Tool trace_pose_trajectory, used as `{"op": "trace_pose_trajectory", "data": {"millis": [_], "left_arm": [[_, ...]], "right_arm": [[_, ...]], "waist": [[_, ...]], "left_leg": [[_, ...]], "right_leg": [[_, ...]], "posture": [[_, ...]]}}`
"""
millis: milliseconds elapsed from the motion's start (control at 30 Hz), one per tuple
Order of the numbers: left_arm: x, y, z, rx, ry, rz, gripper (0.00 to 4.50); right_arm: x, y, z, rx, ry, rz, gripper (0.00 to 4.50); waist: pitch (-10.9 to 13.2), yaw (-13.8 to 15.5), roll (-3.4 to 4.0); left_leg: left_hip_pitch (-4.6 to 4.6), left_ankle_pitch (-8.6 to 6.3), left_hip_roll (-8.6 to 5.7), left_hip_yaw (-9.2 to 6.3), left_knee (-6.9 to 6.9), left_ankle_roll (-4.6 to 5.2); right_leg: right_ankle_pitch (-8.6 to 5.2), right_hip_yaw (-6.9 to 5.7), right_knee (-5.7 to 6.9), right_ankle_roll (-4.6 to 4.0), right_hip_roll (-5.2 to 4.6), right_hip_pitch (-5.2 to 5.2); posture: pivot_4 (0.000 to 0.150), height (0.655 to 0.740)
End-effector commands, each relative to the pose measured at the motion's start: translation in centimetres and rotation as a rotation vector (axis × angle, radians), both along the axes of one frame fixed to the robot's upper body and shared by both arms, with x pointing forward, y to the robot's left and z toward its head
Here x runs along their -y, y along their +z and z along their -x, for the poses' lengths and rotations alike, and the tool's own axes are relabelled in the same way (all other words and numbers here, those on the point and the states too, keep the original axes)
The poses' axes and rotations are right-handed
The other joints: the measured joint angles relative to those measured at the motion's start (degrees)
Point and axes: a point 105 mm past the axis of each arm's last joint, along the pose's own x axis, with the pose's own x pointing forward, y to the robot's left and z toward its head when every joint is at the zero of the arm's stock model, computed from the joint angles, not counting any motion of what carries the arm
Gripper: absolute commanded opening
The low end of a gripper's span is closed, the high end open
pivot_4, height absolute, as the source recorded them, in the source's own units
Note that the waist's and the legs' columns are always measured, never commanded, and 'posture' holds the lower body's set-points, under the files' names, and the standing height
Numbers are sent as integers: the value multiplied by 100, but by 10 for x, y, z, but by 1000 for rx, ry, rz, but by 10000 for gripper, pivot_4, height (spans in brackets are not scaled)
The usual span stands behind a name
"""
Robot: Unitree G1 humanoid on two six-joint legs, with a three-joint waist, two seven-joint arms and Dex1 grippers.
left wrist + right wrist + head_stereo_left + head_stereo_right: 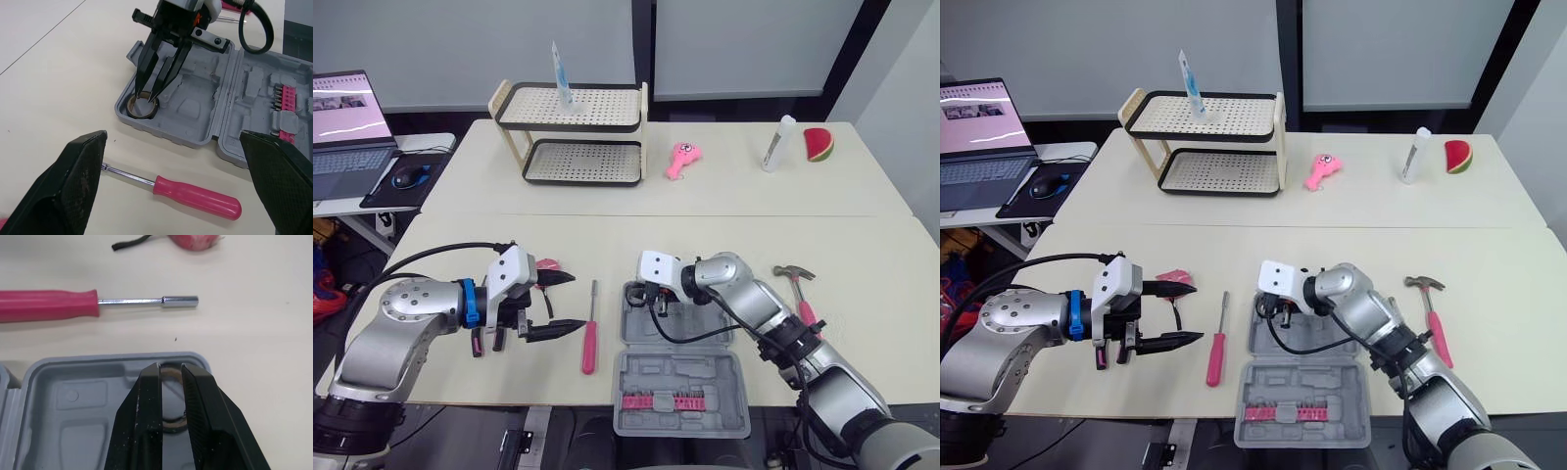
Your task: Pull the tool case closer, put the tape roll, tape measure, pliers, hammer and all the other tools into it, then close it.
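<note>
A: Cream tabletop (724, 235), with a laptop (350, 127) on the side desk to our left. The grey moulded-plastic tool case (680, 377) lay open and flat in front of us.
B: Tape roll?
A: The brown ring-shaped tape roll (142, 114) sat in the far-left corner pocket of the case. The right gripper (146, 96) stood over it, fingers nearly pressed together and pinching the ring's wall, as far as we could see.
B: So we judged that placement was at the release point. Next pick?
A: The pink-handled screwdriver with the steel shaft (591, 328). It lay on the table just beside the case's left edge, between the case and the left gripper (576, 302).
B: Axis?
A: It ran away from us, shaft tip far and handle near. The left jaws were spread wide, clear of it, and their opening ran along the screwdriver's length.
B: Left arm was nearer, then. We'd want a wrist turn so the fingers close across the handle.
A: Agreed. The pink-handled claw hammer (800, 294) lay right of the case, nearer the right arm.
</note>
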Motion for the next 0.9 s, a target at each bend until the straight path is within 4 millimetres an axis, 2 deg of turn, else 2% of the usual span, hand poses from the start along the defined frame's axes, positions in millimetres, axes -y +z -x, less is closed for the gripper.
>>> {"op": "trace_pose_trajectory", "data": {"millis": [33,100,200,567,733,867,900], "left_arm": [[0,5,0,25,-18,-16,45000],[0,6,0,24,-20,-17,45000],[0,6,-1,23,-25,-21,45000],[0,7,-2,21,-40,-35,45000],[-1,6,-1,19,-37,-36,45000],[-2,5,-1,20,-31,-31,45000],[-3,5,-2,24,-26,-25,45000]], "right_arm": [[-2,6,3,36,-3,-103,8621],[-3,4,3,43,-22,-162,8621],[-1,-11,2,22,-81,-211,8621],[9,-68,-4,-37,-187,-86,8621],[9,-56,-3,-28,-170,-146,8621],[2,-27,-3,-5,-133,-248,8621],[-1,-15,-2,5,-116,-282,8621]], "waist": [[0,1,0],[0,1,0],[0,-4,0],[-1,-17,0],[-2,-8,-1],[-1,-6,0],[1,-4,1]], "left_leg": [[0,0,0,-1,0,0],[0,0,0,0,-1,0],[0,0,0,2,-1,0],[11,0,3,3,-3,0],[17,0,2,1,-4,0],[12,0,2,1,-2,0],[10,0,2,1,-2,0]], "right_leg": [[0,-1,0,0,0,1],[0,0,0,0,0,1],[0,1,0,0,0,0],[0,3,2,0,4,3],[0,3,2,0,4,9],[0,3,1,0,4,8],[0,3,1,0,4,7]], "posture": [[1500,7400],[1500,7400],[1500,7400],[1500,7400],[1500,7400],[1500,7400],[1500,7400]]}}
